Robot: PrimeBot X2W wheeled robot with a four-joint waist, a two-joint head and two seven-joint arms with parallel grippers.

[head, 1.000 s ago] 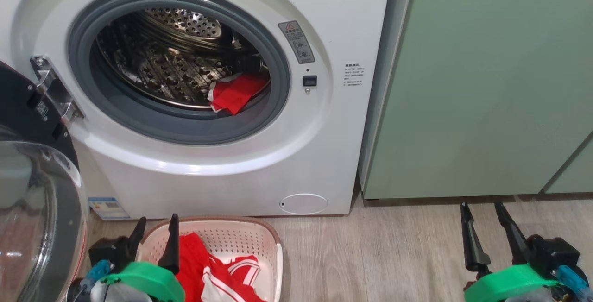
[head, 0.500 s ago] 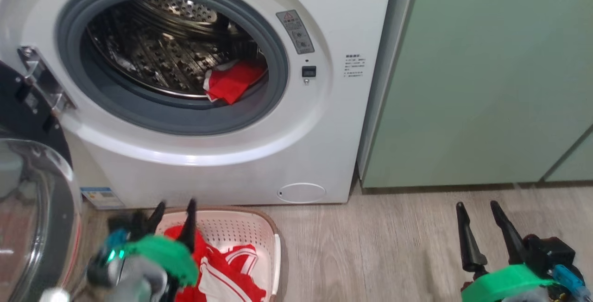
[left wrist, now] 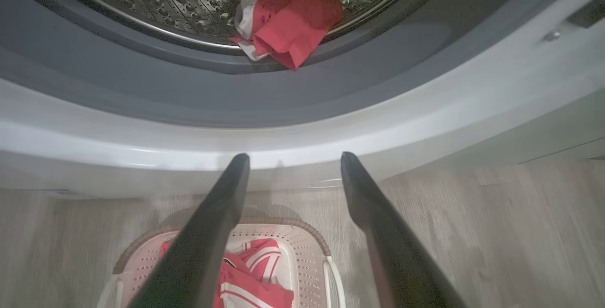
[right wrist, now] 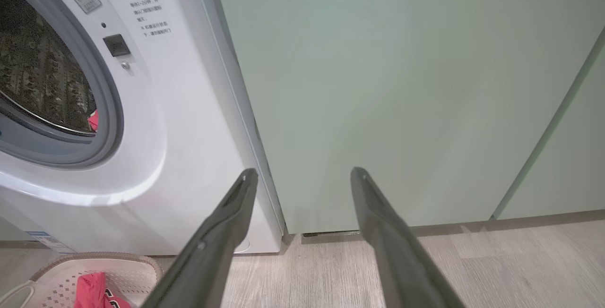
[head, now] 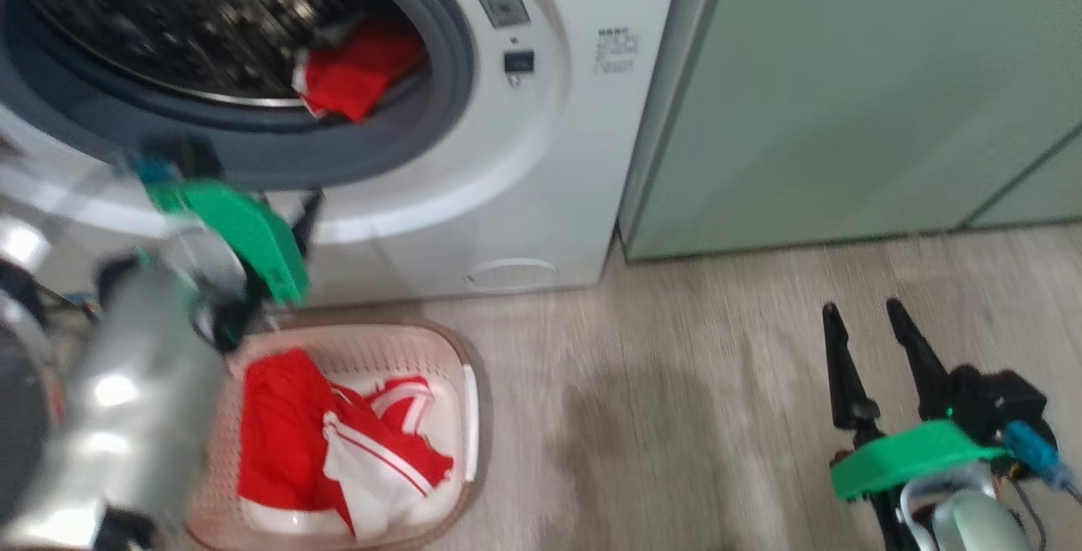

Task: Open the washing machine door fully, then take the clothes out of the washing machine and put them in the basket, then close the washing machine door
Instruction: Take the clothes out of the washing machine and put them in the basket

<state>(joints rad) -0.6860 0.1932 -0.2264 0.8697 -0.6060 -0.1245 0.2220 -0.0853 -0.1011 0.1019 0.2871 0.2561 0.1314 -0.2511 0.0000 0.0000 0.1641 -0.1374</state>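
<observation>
We see left gripper [left wrist: 294,157] spread, empty, centre frame, just below washer [left wrist: 425,124] lip. Red clothes [left wrist: 288,20] at drum [left wrist: 165,1] edge, top centre; more in basket [left wrist: 283,221], bottom. Right gripper [head: 862,308] spread over open floor [head: 676,407], lower right.

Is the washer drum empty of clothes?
No, a red garment lies at the front of the washing machine drum, just behind the grey gasket.

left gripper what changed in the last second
The left gripper moved from over the basket toward the washing machine opening, open and empty. The head camera shifted. Red clothes in machine and basket, and the open right gripper, stayed put.
</observation>
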